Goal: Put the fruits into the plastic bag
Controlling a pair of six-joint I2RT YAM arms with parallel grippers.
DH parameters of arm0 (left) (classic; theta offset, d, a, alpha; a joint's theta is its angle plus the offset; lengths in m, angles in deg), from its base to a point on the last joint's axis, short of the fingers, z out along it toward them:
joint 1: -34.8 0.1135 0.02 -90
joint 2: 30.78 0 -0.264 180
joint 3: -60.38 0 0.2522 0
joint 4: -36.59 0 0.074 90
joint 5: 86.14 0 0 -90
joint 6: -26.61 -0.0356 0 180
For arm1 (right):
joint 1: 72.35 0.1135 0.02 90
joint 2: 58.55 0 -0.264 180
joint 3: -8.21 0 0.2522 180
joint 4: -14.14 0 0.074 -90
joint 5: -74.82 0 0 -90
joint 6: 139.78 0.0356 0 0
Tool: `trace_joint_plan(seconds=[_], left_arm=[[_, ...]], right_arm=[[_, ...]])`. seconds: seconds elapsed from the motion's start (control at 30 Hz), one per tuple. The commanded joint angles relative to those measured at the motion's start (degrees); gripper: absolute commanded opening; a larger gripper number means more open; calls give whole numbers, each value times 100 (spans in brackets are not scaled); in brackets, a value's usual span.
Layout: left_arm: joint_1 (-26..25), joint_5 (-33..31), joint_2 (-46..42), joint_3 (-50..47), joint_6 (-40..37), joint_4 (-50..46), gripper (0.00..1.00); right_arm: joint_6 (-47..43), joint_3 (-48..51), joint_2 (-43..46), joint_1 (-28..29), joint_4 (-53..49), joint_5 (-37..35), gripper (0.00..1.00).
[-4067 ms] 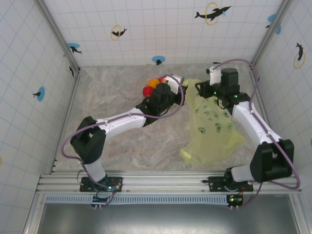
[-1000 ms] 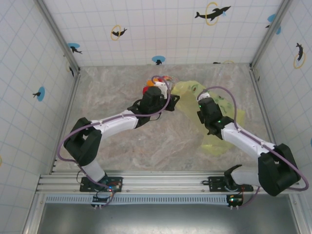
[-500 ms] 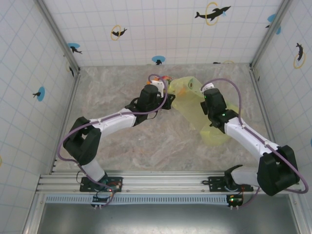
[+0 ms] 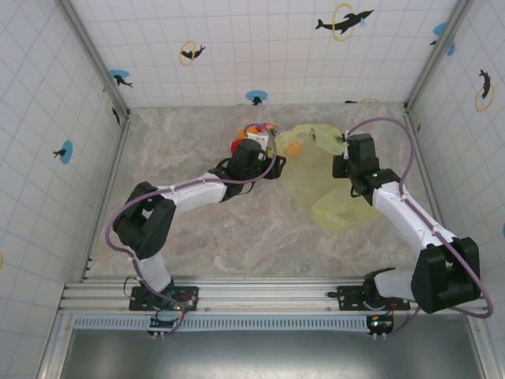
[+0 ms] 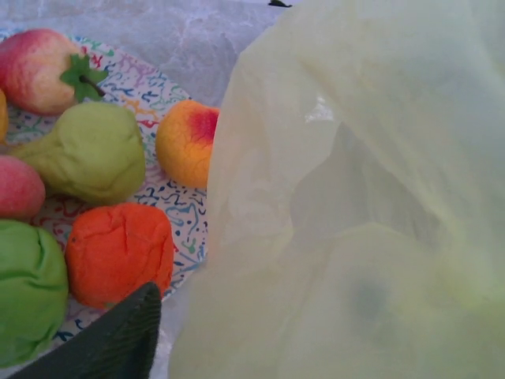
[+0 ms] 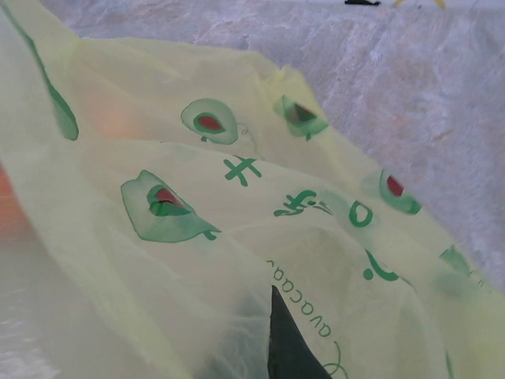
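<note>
**Crinkly avocado bag right up against the fruit plate**

Marbled stone-look worktop (image 4: 197,229). The big translucent yellow-green plastic bag (image 4: 323,185) lies crumpled right of centre, just beside the round squiggle-print plate (image 5: 185,213). Lumpy matte fruits (image 5: 91,154) are piled on that plate, and one orange ball (image 4: 293,147) glows through the film. The right tool (image 4: 345,146) is pressed together, pinching bag film. The left tool (image 4: 267,160) is spread beside the plate.

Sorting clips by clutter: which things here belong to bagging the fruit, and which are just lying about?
Job in hand: small round toy fruits; translucent yellow-green avocado-print plastic bag.
Just there: round white squiggle-patterned plate under the fruits; dolphin stickers on the walls.
</note>
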Motion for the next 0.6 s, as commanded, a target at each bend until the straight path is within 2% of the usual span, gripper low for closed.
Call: trace_joint_plan(seconds=[0.0, 0.07, 0.23, 0.4, 0.57], left_arm=[[99, 225, -330, 106, -90, -336, 75], [147, 380, -603, -61, -78, -521, 82], [339, 536, -1554, -1028, 131, -518, 93], [848, 538, -2145, -1692, 682, -650, 95], [1447, 602, -2021, -1851, 1175, -799, 95]], right_arm=[[831, -36, -127, -145, -33, 57, 0], [989, -12, -156, -197, 100, 81, 0], [1151, 49, -265, -214, 504, 211, 0], [1265, 31, -415, -215, 682, 450, 0], [1251, -47, -469, -218, 572, 553, 0]])
